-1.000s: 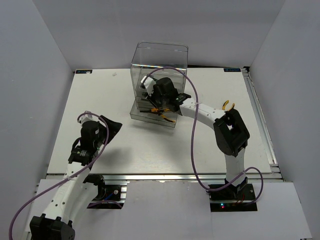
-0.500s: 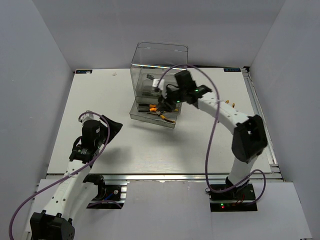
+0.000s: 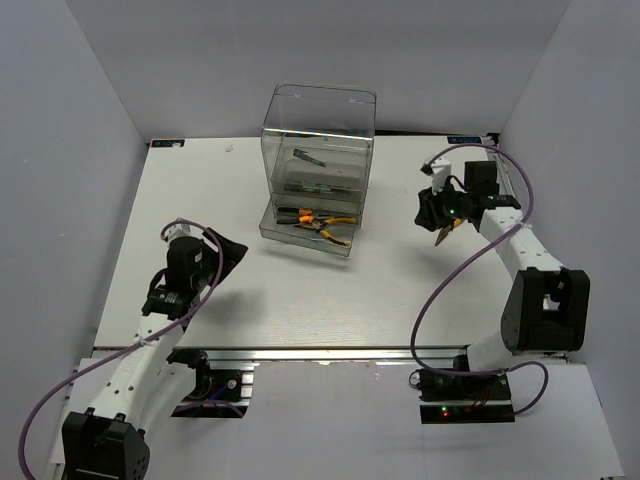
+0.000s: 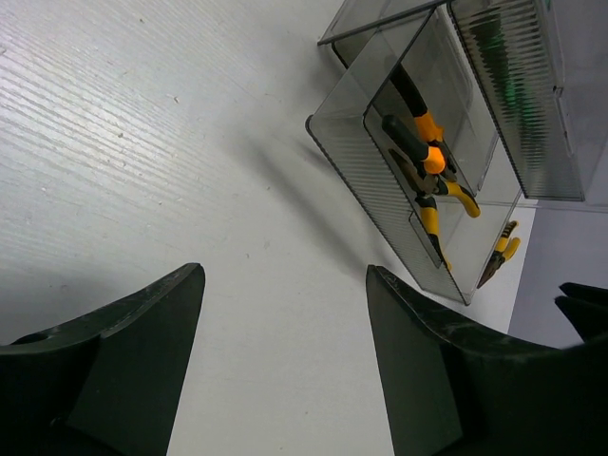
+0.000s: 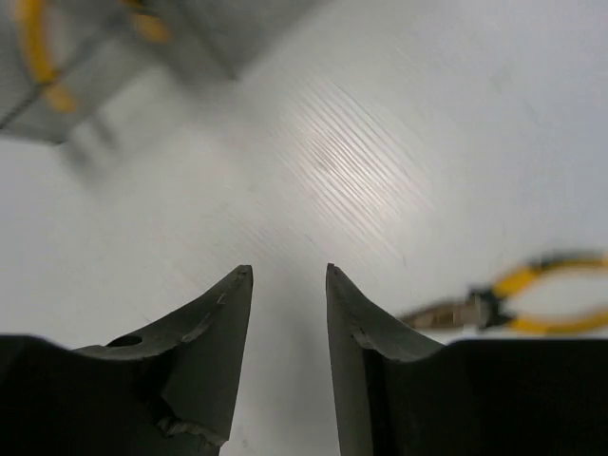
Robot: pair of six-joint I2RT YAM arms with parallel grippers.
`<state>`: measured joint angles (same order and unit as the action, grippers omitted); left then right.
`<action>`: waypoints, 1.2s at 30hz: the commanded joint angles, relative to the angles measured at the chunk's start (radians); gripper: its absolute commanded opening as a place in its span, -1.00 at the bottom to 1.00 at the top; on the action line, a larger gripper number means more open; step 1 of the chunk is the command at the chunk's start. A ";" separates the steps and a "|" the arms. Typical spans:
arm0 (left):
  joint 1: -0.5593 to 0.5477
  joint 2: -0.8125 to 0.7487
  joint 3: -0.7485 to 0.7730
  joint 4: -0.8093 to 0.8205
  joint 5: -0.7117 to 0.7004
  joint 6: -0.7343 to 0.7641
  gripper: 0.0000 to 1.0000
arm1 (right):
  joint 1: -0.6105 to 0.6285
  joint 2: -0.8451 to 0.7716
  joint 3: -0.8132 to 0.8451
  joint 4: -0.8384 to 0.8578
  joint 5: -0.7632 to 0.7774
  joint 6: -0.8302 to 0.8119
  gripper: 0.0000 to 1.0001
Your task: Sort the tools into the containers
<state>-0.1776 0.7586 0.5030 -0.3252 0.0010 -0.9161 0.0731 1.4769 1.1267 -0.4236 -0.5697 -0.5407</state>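
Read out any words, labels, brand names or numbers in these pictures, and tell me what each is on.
No text is readable in any view.
Left blue strip: too small to read.
Right blue strip: too small to read.
Pliers in the open drawer: no brand shows.

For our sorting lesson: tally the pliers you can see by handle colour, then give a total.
Orange-and-black-handled pliers: 1, in the open drawer.
Yellow-handled pliers: 2, one in that drawer, one loose on the table.
Total: 3
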 commanded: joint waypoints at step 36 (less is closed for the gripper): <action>0.006 0.056 0.069 -0.035 0.044 -0.024 0.59 | -0.216 0.563 0.234 0.195 0.643 0.645 -0.17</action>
<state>-0.1776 0.8089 0.5274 -0.3592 0.0345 -0.9417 -0.1390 2.0178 1.3575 -0.2527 0.0971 0.0864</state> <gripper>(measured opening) 0.794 0.415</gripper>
